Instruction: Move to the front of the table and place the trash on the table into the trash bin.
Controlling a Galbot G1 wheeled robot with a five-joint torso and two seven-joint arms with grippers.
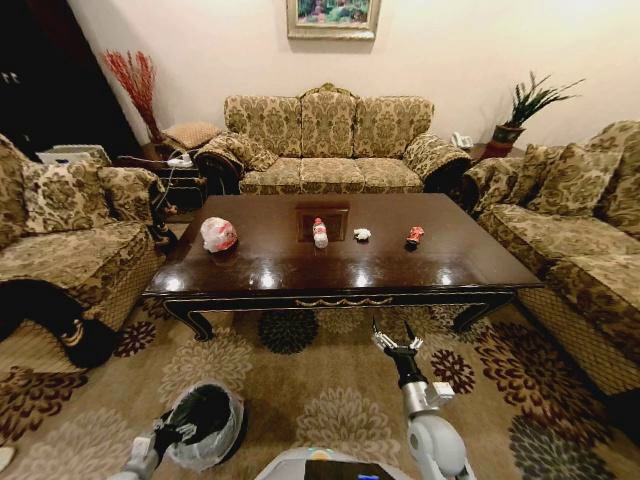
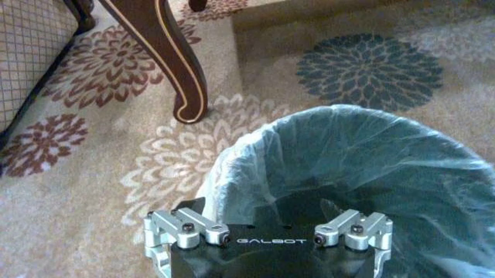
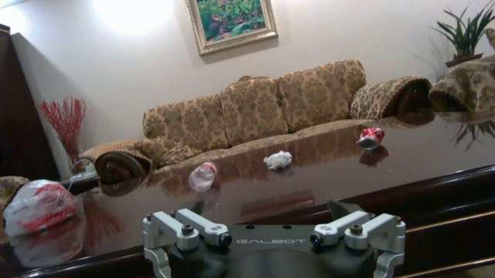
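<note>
In your head view, the dark glossy wooden table (image 1: 340,262) fills mid-frame, carrying a white-pink bag bundle (image 1: 218,234), clear red-labelled bottle (image 1: 320,232), white paper wad (image 1: 362,234) and red can (image 1: 414,236); the right gripper (image 1: 396,343) spreads open lower centre. Your left wrist view puts the left gripper (image 2: 267,242), jaws open, at the liner-draped round bin (image 2: 363,168)

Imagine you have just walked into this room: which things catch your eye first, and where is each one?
The dark glossy table fills the middle, with four bits of trash in a row: a white-and-pink bag bundle, a bottle, a paper wad and a red can. Near the robot, the lined trash bin sits on the carpet by the left gripper, while the right gripper hangs open before the table's front edge.
</note>
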